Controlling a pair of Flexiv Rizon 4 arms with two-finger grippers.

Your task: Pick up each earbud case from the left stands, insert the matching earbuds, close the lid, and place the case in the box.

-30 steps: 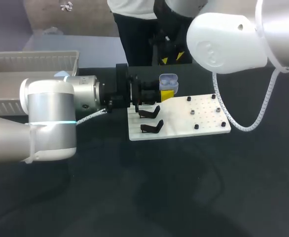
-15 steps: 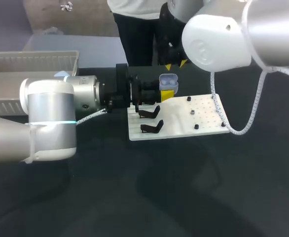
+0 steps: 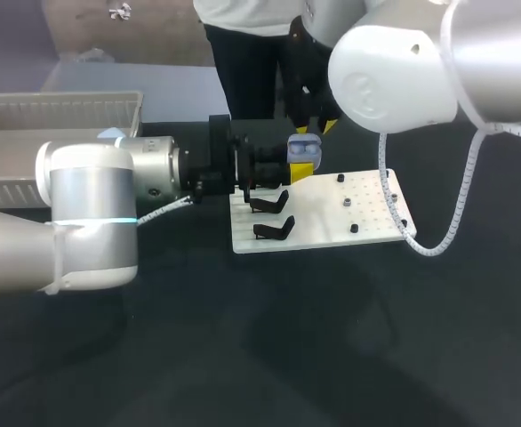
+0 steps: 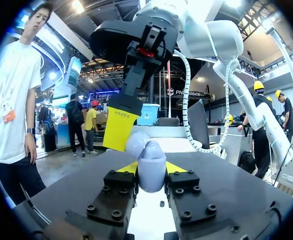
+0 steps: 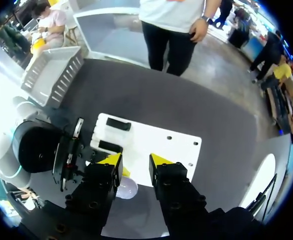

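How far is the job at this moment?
Done: one earbud case is off the stands, clamped in the left gripper. In hand: the right gripper sits at its open lid. Left: closing it and placing it in the box.

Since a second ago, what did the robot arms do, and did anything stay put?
The open right gripper came down until it hangs close over the earbud case. Nothing was grabbed or let go. The left gripper stayed shut on the open earbud case in the same spot. The white board and its black stands did not move.
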